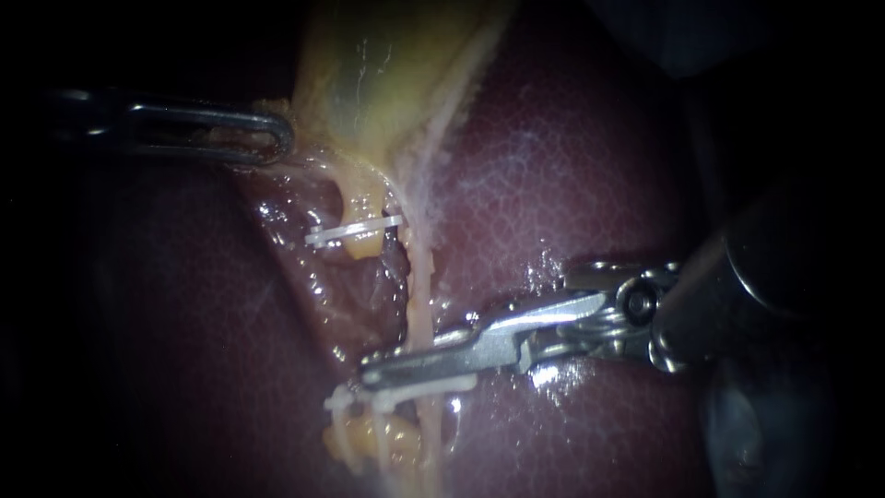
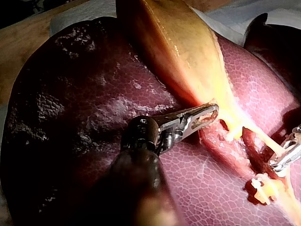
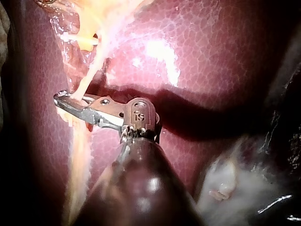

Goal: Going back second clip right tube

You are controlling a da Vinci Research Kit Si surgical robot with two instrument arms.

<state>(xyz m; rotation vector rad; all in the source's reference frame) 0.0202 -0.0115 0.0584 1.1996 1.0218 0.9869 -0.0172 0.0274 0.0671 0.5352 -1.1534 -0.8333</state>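
Right tube (image 1: 415, 286), a thin pale strand, runs down over the dark red liver (image 1: 572, 184) from the base of the yellow gallbladder (image 1: 369, 83) to the bottom of the endoscope view. My right instrument (image 1: 373, 371) comes in from the right and lies across this tube low down, its metal tip reaching just past the strand. I cannot tell whether it is open or closed, or whether it grips anything. Just below that tip a white lower clip (image 1: 396, 399) sits crosswise over the strands. Higher up, a white upper clip (image 1: 355, 231) crosses the thicker yellow left tube (image 1: 364, 207), just beside the right tube. My left instrument (image 1: 272, 138) comes in from the left, well apart from the other. Its looped jaws are closed on the edge of the gallbladder's yellow tissue. In the left wrist view the same jaws pinch the pale edge where the gallbladder meets the liver, and the tip of my right instrument shows ahead of them, beside the strand. In the right wrist view the strand passes at my right instrument's tip, with the upper clip farther ahead. The liver's surface is wet and glossy. Beyond the liver in the left wrist view lie a white cloth (image 2: 230, 21) and a tan surface (image 2: 19, 42)
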